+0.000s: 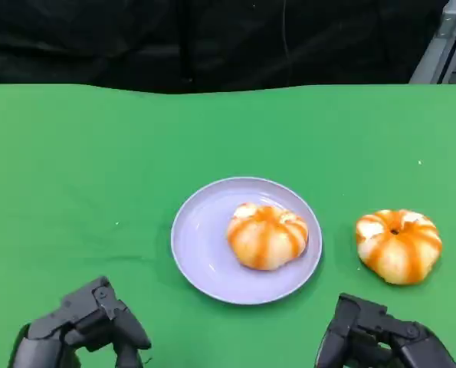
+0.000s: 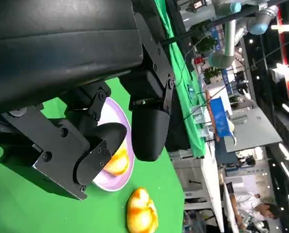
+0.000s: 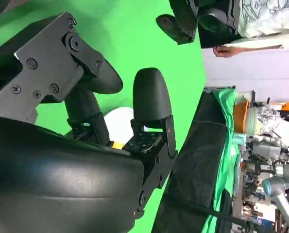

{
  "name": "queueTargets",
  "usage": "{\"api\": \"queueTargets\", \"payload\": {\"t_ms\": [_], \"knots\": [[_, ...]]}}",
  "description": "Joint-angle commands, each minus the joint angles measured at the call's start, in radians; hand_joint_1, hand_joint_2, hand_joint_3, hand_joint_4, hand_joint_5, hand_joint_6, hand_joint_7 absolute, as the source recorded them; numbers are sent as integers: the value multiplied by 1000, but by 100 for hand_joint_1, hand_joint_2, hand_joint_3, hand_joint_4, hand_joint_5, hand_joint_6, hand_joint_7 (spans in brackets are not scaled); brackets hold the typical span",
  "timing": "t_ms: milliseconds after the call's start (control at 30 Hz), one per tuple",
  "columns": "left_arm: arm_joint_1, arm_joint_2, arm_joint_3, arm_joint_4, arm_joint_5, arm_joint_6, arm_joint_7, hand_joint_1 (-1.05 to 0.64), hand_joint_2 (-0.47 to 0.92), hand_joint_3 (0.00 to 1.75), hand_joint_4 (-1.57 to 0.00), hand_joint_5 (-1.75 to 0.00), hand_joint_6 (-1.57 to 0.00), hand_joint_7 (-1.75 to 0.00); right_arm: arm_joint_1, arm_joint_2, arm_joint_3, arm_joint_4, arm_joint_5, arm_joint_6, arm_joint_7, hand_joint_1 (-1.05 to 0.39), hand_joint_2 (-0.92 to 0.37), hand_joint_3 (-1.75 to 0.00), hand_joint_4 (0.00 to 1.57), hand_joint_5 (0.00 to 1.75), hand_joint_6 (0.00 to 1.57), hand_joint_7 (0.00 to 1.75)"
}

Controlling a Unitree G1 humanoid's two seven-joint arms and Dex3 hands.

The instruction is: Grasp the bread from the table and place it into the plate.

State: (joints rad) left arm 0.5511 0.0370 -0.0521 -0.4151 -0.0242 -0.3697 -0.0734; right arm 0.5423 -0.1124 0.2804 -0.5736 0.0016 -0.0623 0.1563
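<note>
One bread roll [image 1: 267,236] sits on the plate [image 1: 205,245], another roll [image 1: 398,245] beside it on the green bench [image 1: 97,176], as the left hand [image 1: 86,326] and right hand [image 1: 381,337] hover empty, fingers apart.

Green table [image 1: 97,153], seemingly black backdrop [image 1: 212,38]

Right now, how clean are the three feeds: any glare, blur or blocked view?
Head view: even light, slightly soft, plate and both breads readable. Left wrist view: left hand blocks much of it, bright lamps glare behind. Right wrist view: right hand looms close, covering most of the table.
</note>
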Motion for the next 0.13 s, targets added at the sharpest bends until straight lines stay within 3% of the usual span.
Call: {"api": "queueTargets", "payload": {"t_ms": [33, 133], "knots": [[-23, 1, -9, 25, 4, -5, -6, -2, 37, 145, -88, -172, -81, -158, -5, -13, -29, 13, 25, -24, 12, -2, -38, -133, 68, 173, 66, 152], [-40, -1, -17, 38, 5, -1, -6, -3, 34, 150, -85, -172, -81, -158, -9, -12, -42, 19, 36, -31, 19, -1, -38, -133, 68, 173, 66, 152]]}}
